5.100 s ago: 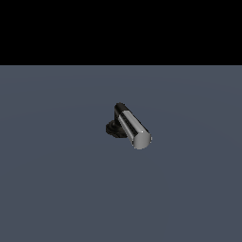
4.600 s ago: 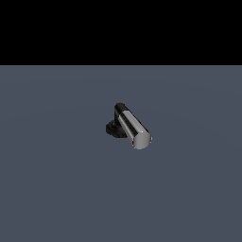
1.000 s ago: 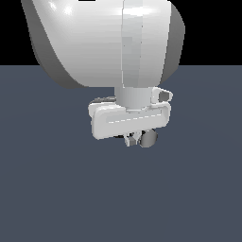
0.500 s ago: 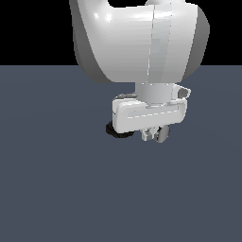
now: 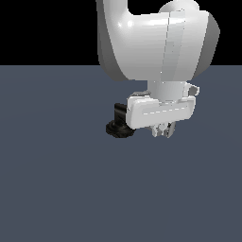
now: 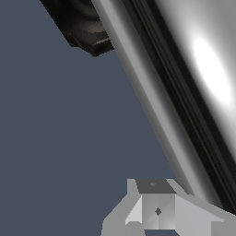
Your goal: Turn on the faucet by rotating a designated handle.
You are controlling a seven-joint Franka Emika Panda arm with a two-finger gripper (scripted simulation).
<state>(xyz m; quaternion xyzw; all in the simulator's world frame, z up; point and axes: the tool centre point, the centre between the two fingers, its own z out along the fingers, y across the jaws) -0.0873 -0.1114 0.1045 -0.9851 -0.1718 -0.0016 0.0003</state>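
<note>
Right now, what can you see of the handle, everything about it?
The handle fills the wrist view as a shiny chrome cylinder with a bright highlight, running diagonally from the black elbow post. One finger of the tool sits right beside it; the tool has already pushed it partly round. In the exterior view the tool hides most of it.

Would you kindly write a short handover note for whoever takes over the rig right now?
Gripper: down at the faucet, low over the floor; the views do not show whether the jaws are open or shut.
Faucet: black base visible at the exterior view's left of the gripper.
Handle: mostly hidden by the arm in the exterior view; the wrist view shows it close alongside a finger.
Done: approach, contact, part of the rotation.
Left: finish rotating the handle.
</note>
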